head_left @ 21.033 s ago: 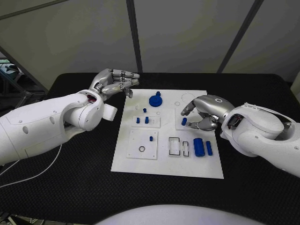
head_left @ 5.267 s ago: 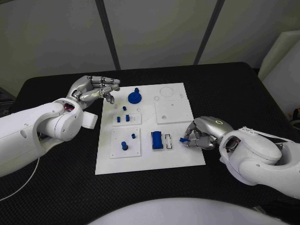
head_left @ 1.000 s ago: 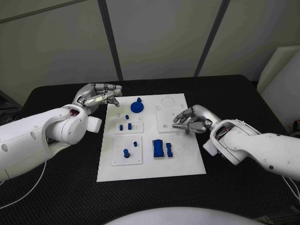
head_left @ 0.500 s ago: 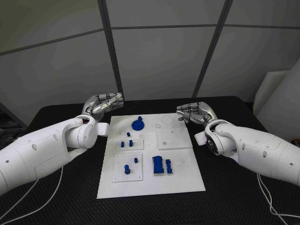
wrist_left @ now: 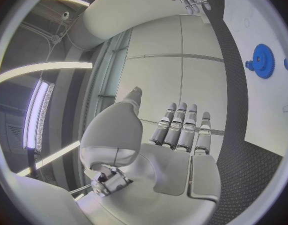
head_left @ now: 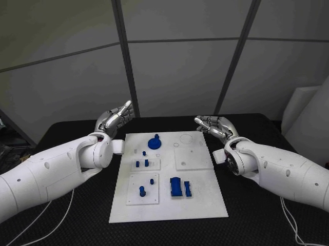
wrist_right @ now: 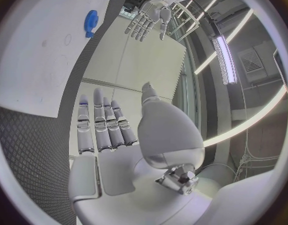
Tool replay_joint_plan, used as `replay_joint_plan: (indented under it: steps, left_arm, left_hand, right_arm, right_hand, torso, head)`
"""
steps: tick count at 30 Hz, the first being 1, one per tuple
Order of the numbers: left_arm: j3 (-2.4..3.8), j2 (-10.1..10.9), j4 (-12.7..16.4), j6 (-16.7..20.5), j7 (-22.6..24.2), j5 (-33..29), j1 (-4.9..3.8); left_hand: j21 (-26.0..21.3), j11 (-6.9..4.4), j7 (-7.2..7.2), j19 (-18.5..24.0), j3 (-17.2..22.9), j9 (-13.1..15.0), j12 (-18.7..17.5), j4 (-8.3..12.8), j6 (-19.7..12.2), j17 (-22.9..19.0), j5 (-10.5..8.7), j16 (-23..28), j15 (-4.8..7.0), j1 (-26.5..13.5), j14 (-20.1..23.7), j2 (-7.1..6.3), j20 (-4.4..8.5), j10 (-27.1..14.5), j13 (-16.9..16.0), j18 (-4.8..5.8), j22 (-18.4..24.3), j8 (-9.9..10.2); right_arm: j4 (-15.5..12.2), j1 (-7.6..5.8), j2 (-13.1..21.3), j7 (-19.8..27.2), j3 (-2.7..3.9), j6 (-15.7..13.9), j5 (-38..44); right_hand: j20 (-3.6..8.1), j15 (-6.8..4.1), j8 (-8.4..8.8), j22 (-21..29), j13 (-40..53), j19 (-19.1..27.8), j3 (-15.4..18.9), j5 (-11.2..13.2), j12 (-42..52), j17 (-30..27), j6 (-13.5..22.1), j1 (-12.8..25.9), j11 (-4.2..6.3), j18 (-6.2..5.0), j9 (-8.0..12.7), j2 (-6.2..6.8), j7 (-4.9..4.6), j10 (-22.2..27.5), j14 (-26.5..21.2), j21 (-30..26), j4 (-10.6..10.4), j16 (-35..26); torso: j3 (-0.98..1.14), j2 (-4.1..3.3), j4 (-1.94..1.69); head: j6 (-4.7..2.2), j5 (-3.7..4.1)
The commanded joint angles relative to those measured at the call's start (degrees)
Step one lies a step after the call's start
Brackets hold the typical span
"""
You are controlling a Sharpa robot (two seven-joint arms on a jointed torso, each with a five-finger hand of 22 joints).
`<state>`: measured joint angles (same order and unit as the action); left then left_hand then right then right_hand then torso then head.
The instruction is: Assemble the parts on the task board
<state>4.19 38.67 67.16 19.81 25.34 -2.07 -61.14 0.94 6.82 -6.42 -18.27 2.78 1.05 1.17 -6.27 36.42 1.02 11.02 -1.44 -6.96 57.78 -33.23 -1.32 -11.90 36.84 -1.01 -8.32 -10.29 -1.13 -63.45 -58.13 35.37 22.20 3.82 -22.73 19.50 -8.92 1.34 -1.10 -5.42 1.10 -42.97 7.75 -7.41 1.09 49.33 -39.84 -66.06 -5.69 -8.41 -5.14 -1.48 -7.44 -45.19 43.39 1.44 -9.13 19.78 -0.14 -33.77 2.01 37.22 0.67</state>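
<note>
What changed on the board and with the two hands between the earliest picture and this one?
The right hand let go of its blue part, lifted off the task board and opened. The two loose blue bars now stand in their slots; a peg went into the near-left plate. The left hand opened its fingers. The gear stayed put.

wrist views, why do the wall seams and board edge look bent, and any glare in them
Left wrist view: fisheye bends the wall seams and task board edge behind the left hand; bright light strips glare along the circle's side. Right wrist view: same curving around the right hand, a light strip flaring. Head view: lines straight, even light.
</note>
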Motion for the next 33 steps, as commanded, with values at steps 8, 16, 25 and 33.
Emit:
replay_joint_plan:
  steps: [8, 16, 25, 33]
  left_arm:
    - [-2.52, 3.7, 14.0, 15.7, 3.0, 1.4, 0.54]
    - [-4.03, 5.8, 22.0, 23.5, 4.3, 2.0, 0.94]
    - [-4.19, 6.0, 22.8, 24.3, 4.5, 2.1, 0.98]
    - [-4.19, 6.0, 22.8, 24.3, 4.5, 2.1, 0.98]
  left_hand:
    - [-0.9, -6.82, 6.42, 8.9, -2.8, -1.0, -1.2, 6.3, -17.8, -1.0, -5.38, 1.4, 6.96, -28.3, 16.3, 1.32, 5.86, -18.0, 1.0, 8.32, 5.0, 1.1]
    - [-0.9, -6.82, 6.42, 11.5, -2.8, -1.0, -1.2, 6.3, -23.2, -1.0, -11.02, 1.4, 6.96, -36.8, 21.2, 1.32, 7.75, -23.5, 1.0, 8.32, 10.3, 1.1]
    - [-0.9, -6.82, 6.42, 13.8, -2.8, -1.0, -1.2, 6.3, -27.3, -1.0, -11.02, 1.4, 6.96, -43.3, 24.9, 1.32, 11.90, -27.6, 1.0, 8.32, 10.3, 1.1]
    - [-0.9, -6.82, 6.42, 18.3, -2.8, -1.0, -1.2, 6.3, -29.9, -1.0, -11.02, 1.4, 6.96, -47.5, 27.3, 1.32, 11.90, -30.3, 1.0, 8.32, 10.3, 1.1]
  right_arm:
    - [-14.6, -1.23, 5.0, 4.5, -2.02, -12.5, -11.3]
    - [-24.5, -1.90, 8.6, 7.1, -3.52, -19.9, -18.1]
    - [-26.5, -2.03, 9.3, 7.6, -3.82, -21.4, -19.5]
    - [-26.5, -2.03, 9.3, 7.6, -3.82, -21.4, -19.5]
  right_hand:
    - [4.35, -1.34, 1.10, 5.4, -1.1, 20.9, -7.8, 7.4, -1.1, -24.0, 19.4, 32.2, 5.69, 3.76, 5.1, 1.48, 7.44, 22.0, -21.1, -1.4, 4.3, -9.6]
    - [8.92, -1.34, 1.10, 5.4, -1.1, 27.3, -7.8, 7.4, -1.1, -31.3, 25.3, 41.9, 5.69, 4.39, 5.1, 1.48, 7.44, 28.7, -27.6, -1.4, 9.1, -12.6]
    - [8.92, -1.34, 1.10, 5.4, -1.1, 31.9, -7.8, 7.4, -1.1, -36.7, 29.6, 49.1, 5.69, 8.41, 5.1, 1.48, 7.44, 33.6, -32.3, -1.4, 9.1, -14.7]
    - [8.92, -1.34, 1.10, 5.4, -1.1, 35.2, -7.8, 7.4, -1.1, -40.4, 32.7, 54.1, 5.69, 8.41, 5.1, 1.48, 7.44, 37.0, -35.6, -1.4, 9.1, -19.8]
  torso:
    - [0.14, 2.59, -2.01]
    - [0.14, 2.59, -2.01]
    - [0.14, 2.59, -2.01]
    - [0.14, 2.59, -2.01]
  head:
    - [-2.84, -0.67]
    - [-2.84, -0.67]
    - [-2.84, -0.67]
    - [-2.84, -0.67]
